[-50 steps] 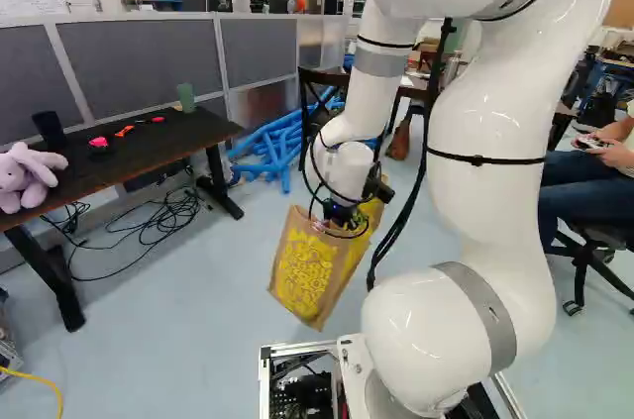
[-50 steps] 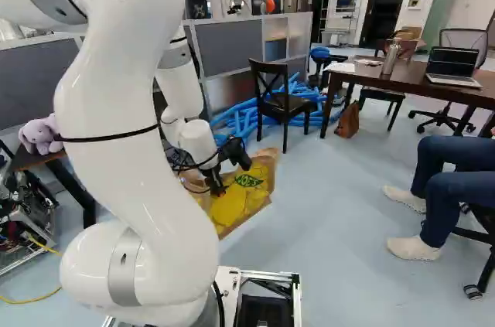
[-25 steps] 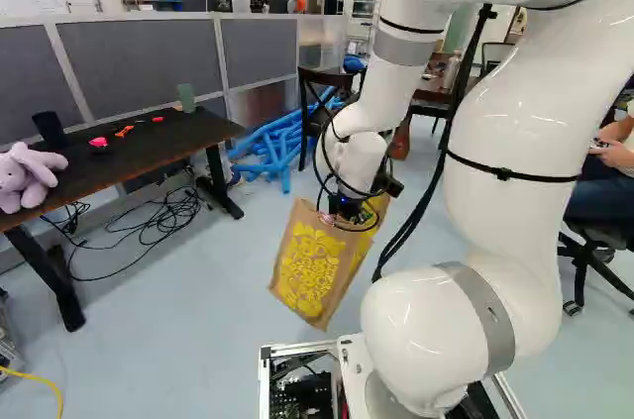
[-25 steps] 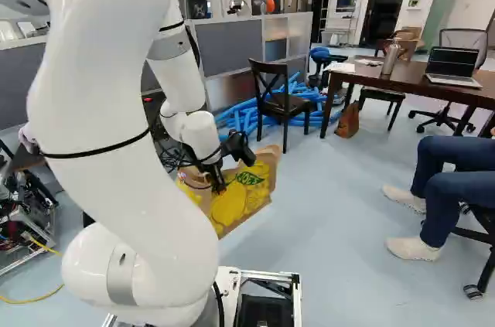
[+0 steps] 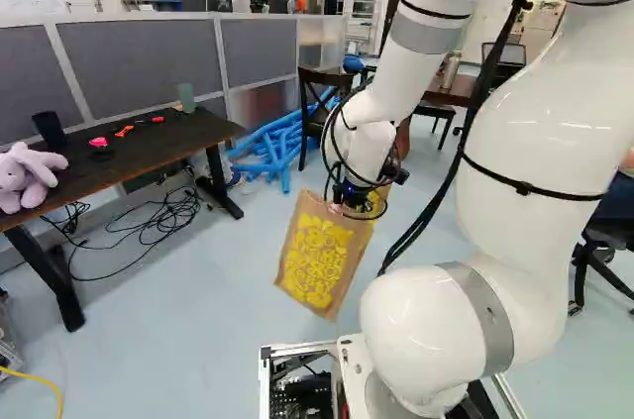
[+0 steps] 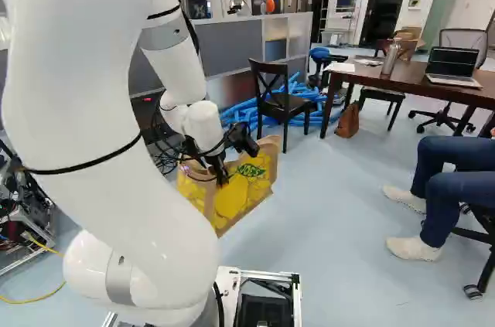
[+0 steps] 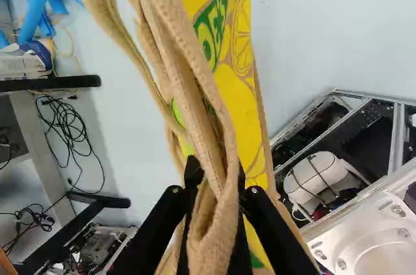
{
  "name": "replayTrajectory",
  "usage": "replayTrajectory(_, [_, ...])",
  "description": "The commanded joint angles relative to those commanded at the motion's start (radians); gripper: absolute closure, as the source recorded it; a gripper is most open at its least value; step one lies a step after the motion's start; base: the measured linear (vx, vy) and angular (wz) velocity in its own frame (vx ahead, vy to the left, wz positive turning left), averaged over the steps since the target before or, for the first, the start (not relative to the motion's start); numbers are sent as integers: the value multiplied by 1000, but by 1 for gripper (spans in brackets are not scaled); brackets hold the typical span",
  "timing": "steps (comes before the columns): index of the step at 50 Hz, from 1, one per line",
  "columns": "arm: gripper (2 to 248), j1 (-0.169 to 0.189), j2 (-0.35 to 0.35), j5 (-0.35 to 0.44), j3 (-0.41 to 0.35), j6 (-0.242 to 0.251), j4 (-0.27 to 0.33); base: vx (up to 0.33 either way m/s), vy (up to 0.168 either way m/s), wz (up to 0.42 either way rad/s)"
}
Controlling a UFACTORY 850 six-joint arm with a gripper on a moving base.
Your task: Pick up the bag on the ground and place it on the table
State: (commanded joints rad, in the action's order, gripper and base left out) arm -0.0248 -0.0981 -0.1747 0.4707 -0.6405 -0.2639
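Claw (image 7: 218, 174): pinching the handles (image 7: 185, 86).
Bag (image 5: 315, 262): hanging tilted below the claw.
Black table (image 5: 129, 155): left of the claw, left base view.
Carry: best raised above table height first, then swung slowly to limit sway.

Left and right base views: from behind the arm (image 5: 505, 122), at either side, facing ahead and slightly down; both share the black chair (image 6: 286, 105) and blue tubes (image 6: 244, 114); wrist view: steeply downward, close above the bag handles (image 7: 188, 93), floor (image 7: 305, 28) beyond
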Motion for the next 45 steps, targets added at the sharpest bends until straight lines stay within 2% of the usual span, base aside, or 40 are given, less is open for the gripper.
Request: replayTrajectory(45, [215, 8, 61, -150, 117, 0, 164, 0, 0, 0])
